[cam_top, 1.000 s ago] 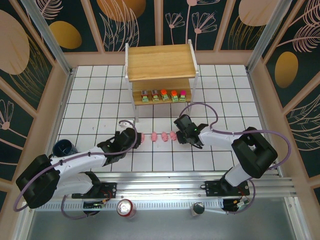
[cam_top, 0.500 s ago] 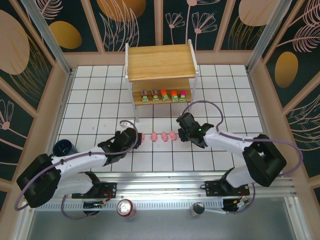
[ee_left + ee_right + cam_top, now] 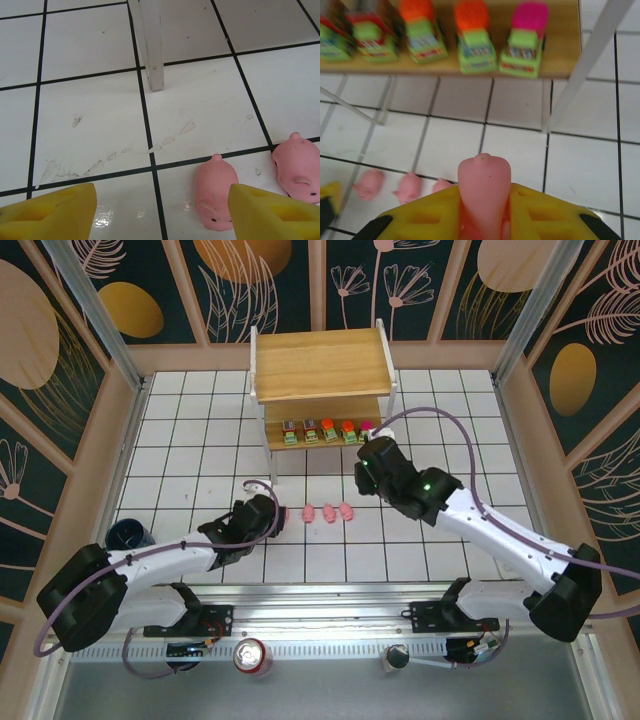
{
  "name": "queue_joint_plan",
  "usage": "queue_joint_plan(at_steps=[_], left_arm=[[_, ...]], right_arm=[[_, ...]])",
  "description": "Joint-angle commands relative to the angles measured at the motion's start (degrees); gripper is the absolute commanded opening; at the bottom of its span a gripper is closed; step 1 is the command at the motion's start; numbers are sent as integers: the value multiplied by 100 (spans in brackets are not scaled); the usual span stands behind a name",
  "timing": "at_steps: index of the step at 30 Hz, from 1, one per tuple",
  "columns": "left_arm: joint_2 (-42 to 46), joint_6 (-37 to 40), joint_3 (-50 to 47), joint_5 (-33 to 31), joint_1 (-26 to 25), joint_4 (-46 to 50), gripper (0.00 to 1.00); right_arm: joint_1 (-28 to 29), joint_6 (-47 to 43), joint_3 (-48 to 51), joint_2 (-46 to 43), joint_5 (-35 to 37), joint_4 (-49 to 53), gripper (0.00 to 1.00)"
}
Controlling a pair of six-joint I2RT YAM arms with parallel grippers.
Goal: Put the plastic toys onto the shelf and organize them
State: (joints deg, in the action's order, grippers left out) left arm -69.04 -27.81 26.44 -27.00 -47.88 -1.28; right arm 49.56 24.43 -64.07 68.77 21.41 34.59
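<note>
Evidently the pigs (image 3: 328, 511) are tiny, light, hard-plastic pieces. They look rigid and not fragile, but smooth and rounded, so I judge them liable to slip or pop out of a pinch. The best hold is across the flanks at mid-body, with modest force.

Right gripper (image 3: 485, 212): closed on one pig (image 3: 484, 175), which is clamped by its sides between the yellow fingers (image 3: 540, 210) with its rounded end standing clear of them. It hangs over the surface (image 3: 200, 420) just near of the shelf (image 3: 320, 365), toward the right end. The grip looks centred, and no tilt is noted.

Left gripper (image 3: 162, 202): open, wide enough to straddle a pig, and holding nothing. It sits low at the left end of the pig row. One pig (image 3: 216, 198) lies between its fingers, close to the right one; whether they touch cannot be determined. A second pig (image 3: 299, 167) lies just right of that.

From above, four pigs lie in a left-right line on the surface, near of the shelf. Five toy trucks stand in a row on the lower board (image 3: 445, 70).
</note>
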Motion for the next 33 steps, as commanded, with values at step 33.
queue_joint_plan(at_steps=[33], left_arm=[[1210, 272, -586, 393, 75, -544, 73]], right_arm=[[-920, -684, -4969, 2382, 771, 1454, 25]])
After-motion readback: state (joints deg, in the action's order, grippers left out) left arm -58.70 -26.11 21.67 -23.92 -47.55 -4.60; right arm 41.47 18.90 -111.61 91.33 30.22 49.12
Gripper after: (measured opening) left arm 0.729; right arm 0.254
